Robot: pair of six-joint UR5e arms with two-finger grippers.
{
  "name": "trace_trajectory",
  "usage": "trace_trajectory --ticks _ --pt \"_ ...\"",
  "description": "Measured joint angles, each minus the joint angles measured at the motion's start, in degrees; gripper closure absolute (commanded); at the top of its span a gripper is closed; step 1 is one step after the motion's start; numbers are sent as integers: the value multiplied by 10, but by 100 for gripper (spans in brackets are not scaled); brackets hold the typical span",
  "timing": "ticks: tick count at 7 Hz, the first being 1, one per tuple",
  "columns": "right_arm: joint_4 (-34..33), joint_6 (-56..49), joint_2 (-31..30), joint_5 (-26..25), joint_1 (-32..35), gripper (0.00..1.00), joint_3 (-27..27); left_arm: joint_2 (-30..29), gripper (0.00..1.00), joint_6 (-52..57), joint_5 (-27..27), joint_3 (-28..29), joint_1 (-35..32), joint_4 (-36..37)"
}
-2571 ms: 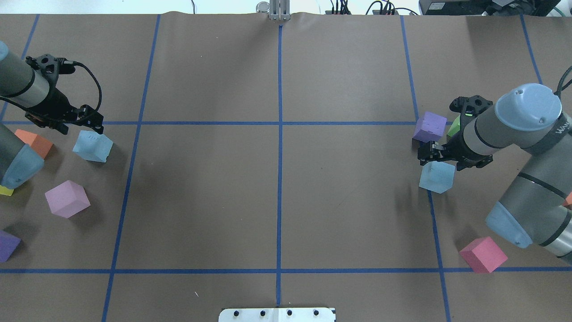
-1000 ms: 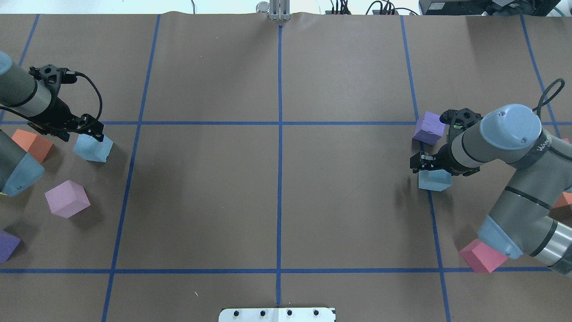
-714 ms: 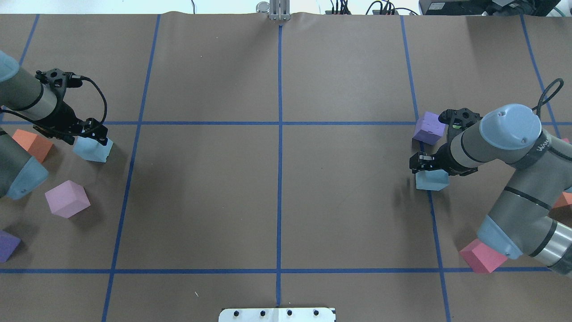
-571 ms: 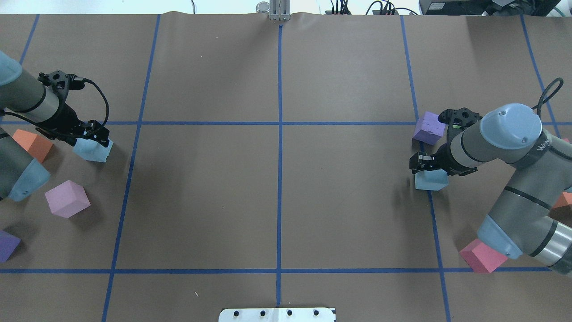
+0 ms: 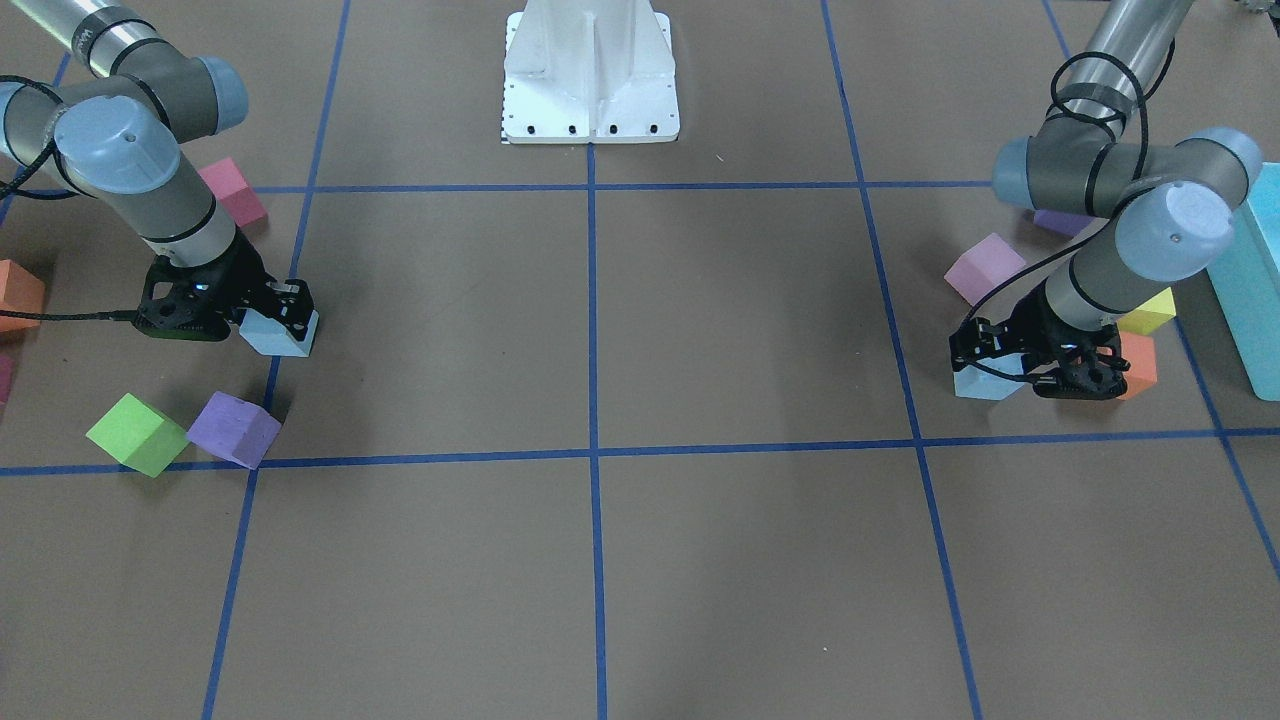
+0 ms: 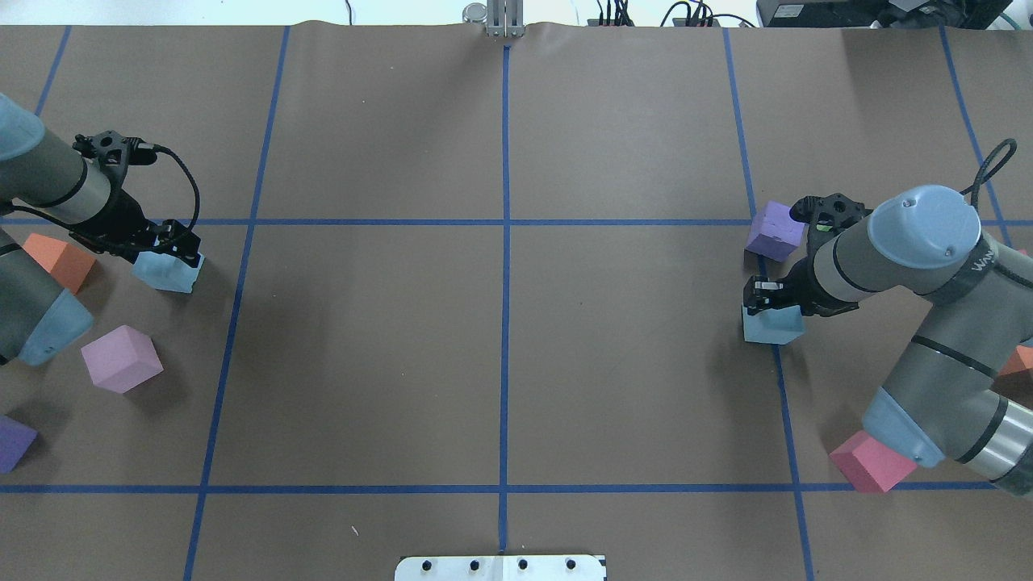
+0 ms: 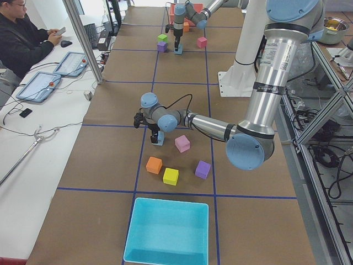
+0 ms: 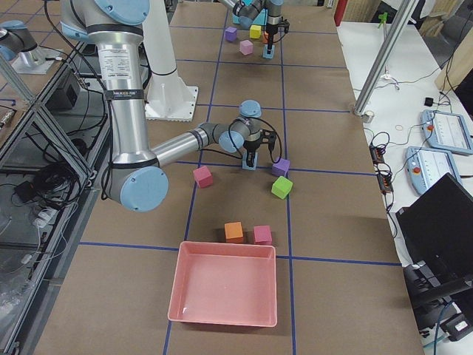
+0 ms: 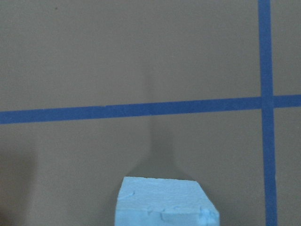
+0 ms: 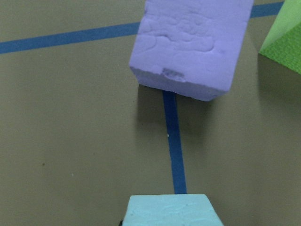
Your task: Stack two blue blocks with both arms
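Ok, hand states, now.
Left hand: down on a blue block, grip cannot be told.
Right hand: down on the other blue block, grip cannot be told.

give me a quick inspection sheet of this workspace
surface: brown paper table with a blue tape grid.
job's things: left blue block and right blue block, far apart, unstacked.
clutter: purple block close to the right blue block, not touching; pink block and orange block near the left one; turquoise bin; pink bin.
grippers: left gripper and right gripper each low over its blue block; grip cannot be confirmed.
cables: black cable looping off the left wrist, clear of the blocks.
surroundings: seated person at a side desk.
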Motion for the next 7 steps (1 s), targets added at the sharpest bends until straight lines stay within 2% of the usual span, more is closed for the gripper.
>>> trace_trajectory --ticks 1,2,3,4,7 --pt "0 0 0 0 0 43 0 0 38 0 0 1 1 0" --pt "0 -1 0 0 0 43 0 -2 50 1 0 4 1 0" --pt "0 -1 0 0 0 46 0 -4 57 2 0 6 2 0" --pt "-1 -1 1 0 -1 50 3 -6 59 2 0 6 2 0" --pt "-17 0 11 1 -3 50 16 -8 58 2 -1 -1 1 0"
